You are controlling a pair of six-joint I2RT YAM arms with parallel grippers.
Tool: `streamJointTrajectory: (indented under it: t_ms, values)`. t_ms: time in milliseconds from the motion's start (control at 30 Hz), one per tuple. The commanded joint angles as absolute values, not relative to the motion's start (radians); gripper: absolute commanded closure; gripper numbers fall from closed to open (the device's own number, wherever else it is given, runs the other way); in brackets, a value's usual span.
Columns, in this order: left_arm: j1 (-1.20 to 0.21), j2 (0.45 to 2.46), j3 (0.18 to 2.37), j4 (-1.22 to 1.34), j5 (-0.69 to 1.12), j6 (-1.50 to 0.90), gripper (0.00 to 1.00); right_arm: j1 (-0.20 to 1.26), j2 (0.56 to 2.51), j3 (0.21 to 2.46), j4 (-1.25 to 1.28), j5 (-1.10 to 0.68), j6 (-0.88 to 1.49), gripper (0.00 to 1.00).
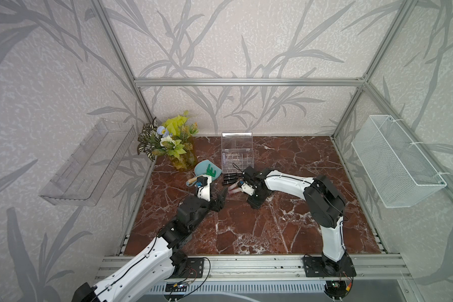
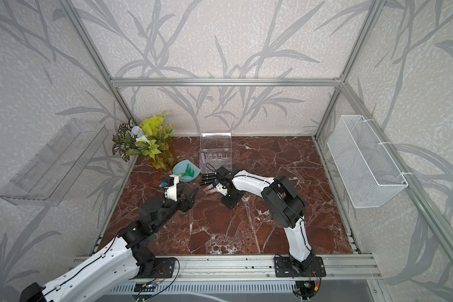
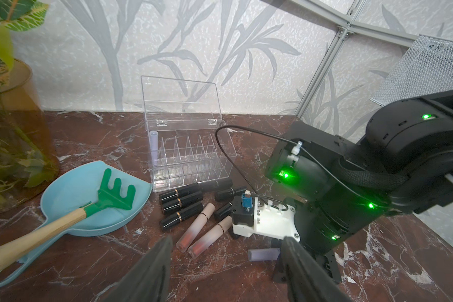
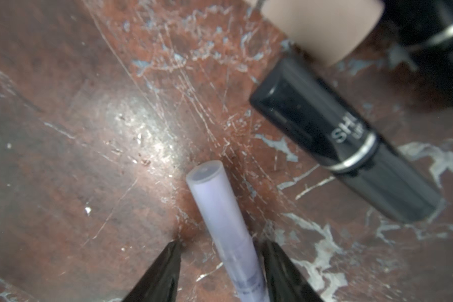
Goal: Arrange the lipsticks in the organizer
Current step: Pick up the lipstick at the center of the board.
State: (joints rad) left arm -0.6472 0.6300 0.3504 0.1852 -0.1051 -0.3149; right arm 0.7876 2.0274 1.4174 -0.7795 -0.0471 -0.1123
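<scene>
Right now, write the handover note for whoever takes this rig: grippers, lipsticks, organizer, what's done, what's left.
Left gripper: open, empty, over the table.
Right gripper: open, jaws astride a lavender lipstick lying on the table, not yet clamped.
Organizer: lid up; one lavender tube stands in an end compartment, the rest look empty.
Black lipsticks and two pink lipsticks lie loose in front of it.
Done: one tube placed. Left: all the others, starting with the lavender lipstick.
</scene>
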Motion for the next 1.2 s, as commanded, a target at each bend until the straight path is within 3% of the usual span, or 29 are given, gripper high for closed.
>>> streamJointTrajectory:
  t_ms: [0,400,500,667,833,933,1167]
  values:
    - [-0.647,0.575,0.335,0.170,-0.150,-0.336,0.32,0.806,2.001,1.384,-0.794,-0.052,-0.085,0.51]
    - [-0.647,0.522,0.315,0.195,-0.139,-0.370,0.37,0.816,1.951,1.304,-0.757,-0.039,-0.035,0.84]
    - [-0.646,0.511,0.310,0.209,-0.126,-0.379,0.34,0.812,1.881,1.260,-0.715,-0.056,-0.026,0.89]
    - [-0.633,0.534,0.348,0.233,-0.018,-0.412,0.19,0.769,1.712,1.187,-0.659,-0.175,-0.003,0.90]
    - [-0.591,0.613,0.403,0.281,0.200,-0.460,0.11,0.675,1.462,1.076,-0.538,-0.467,0.053,0.90]
    - [-0.570,0.688,0.429,0.343,0.361,-0.502,0.11,0.640,1.351,1.006,-0.429,-0.635,0.108,0.90]
    - [-0.518,0.842,0.499,0.485,0.631,-0.637,0.13,0.635,1.228,0.987,-0.390,-0.811,0.161,0.89]
